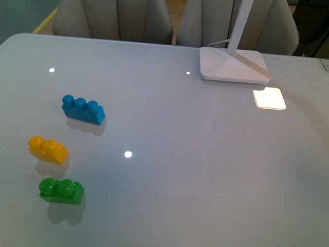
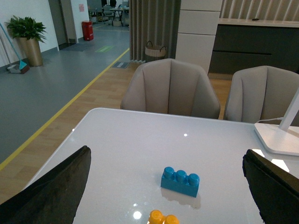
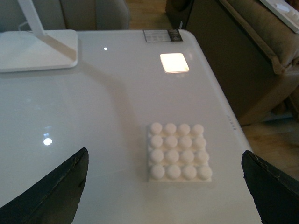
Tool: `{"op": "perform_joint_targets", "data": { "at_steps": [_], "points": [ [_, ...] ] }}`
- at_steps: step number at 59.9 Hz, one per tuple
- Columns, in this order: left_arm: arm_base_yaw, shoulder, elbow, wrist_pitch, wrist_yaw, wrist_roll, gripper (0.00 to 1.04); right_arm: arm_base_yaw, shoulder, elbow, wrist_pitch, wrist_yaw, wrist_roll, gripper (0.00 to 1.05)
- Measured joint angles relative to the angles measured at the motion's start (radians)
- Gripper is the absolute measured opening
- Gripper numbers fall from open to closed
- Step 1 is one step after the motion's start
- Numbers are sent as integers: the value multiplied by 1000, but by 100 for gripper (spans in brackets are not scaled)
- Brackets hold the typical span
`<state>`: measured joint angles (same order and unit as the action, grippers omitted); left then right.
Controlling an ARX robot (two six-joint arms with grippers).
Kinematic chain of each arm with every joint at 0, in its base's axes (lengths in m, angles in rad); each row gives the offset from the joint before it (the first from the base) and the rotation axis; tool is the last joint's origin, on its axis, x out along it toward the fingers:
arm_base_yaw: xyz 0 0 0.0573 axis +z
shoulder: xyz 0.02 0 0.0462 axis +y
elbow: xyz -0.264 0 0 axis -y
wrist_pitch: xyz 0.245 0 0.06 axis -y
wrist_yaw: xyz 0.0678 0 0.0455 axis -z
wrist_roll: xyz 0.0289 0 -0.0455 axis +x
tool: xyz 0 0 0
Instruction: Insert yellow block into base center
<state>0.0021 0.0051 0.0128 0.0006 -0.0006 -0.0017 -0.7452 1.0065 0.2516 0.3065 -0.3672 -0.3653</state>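
Three bricks line the front view's left side; the yellow block (image 1: 48, 149) sits loose between blue (image 1: 83, 109) and green (image 1: 61, 190). The base (image 3: 179, 151) lies centre-frame under the right gripper (image 3: 166, 186). Both grippers' jaws stand apart, empty, likely poised for pickup.

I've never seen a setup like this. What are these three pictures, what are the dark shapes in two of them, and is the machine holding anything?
A two-armed robot took them. The first looks forward from its body: a blue brick, the yellow block and a green brick lie on the white table, with a lamp foot behind. The other two come from cameras on its wrists. The dark shapes are claw fingers, one pair per arm. The left claw points nearly level, open, short of the bricks; the right claw hangs open over the studded white base. Nothing is held.
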Motion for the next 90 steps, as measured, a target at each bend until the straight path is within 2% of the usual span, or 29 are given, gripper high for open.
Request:
{"op": "perform_joint_targets", "data": {
  "at_steps": [6, 8, 13, 19, 35, 47, 90],
  "points": [
    [0, 0, 0, 0, 0, 0, 97, -120, 399, 89, 219, -80, -153, 96],
    [0, 0, 0, 0, 0, 0, 97, -141, 509, 130, 244, -89, -181, 96],
    [0, 0, 0, 0, 0, 0, 97, -166, 771, 261, 270, -89, -198, 96],
    [0, 0, 0, 0, 0, 0, 97, -145, 957, 398, 277, -82, -144, 96],
    [0, 0, 0, 0, 0, 0, 97, -54, 1147, 600, 267, -90, -56, 96],
    [0, 0, 0, 0, 0, 0, 97, -41, 1248, 696, 256, -101, -23, 96],
    [0, 0, 0, 0, 0, 0, 97, -37, 1437, 737, 368, -115, 7, 96]
  ]
}}
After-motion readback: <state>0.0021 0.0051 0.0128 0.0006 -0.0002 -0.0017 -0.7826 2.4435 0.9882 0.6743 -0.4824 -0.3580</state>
